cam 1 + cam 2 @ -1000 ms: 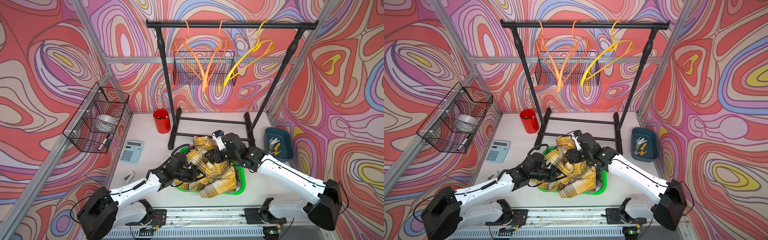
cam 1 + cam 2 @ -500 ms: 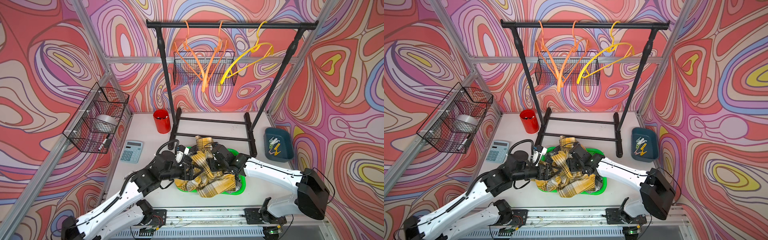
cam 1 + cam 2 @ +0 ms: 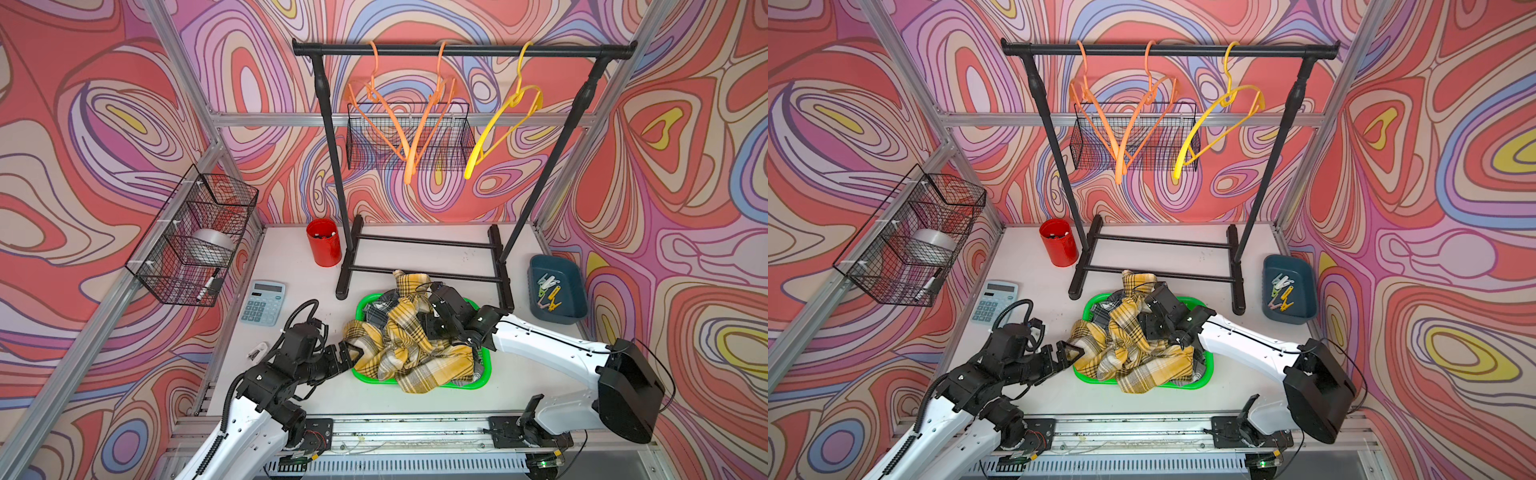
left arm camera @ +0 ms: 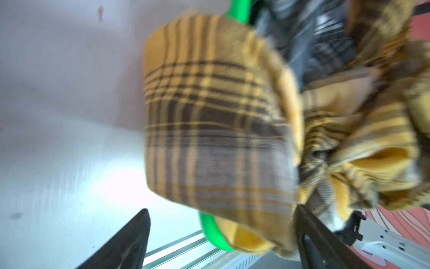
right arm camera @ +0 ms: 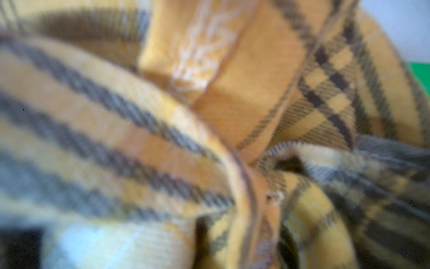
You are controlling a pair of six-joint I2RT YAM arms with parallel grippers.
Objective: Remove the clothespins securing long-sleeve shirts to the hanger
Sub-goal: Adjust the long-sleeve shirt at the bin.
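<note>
We see the yellow plaid shirt [image 3: 409, 345] [image 3: 1129, 349] heaped over the green basket [image 3: 461, 384] at the desk's [image 3: 415, 399] 6 o'clock edge. A grey plaid shirt [image 3: 378, 311] shows beneath it at the heap's 11 o'clock.

The left gripper [image 3: 347, 353] [image 3: 1069, 353] [image 4: 221, 214] sits at the basket's 9 o'clock, released. Its jaws are spread wide, and a flap of yellow cloth lies just ahead of its fingers [image 4: 130, 240].

The right gripper [image 3: 432, 322] [image 3: 1154, 320] comes in from 3 o'clock and is buried in the yellow folds. We cannot tell whether it is released or grasping; its wrist view shows only blurred cloth.

The clothespins [image 3: 548, 291] lie in the blue bin [image 3: 575, 307] at the basket's 2 o'clock, well apart from the shirts. Two orange hangers [image 3: 399, 124] and a yellow hanger [image 3: 498, 120] hang on the black rack [image 3: 461, 50] at 12 o'clock.
</note>
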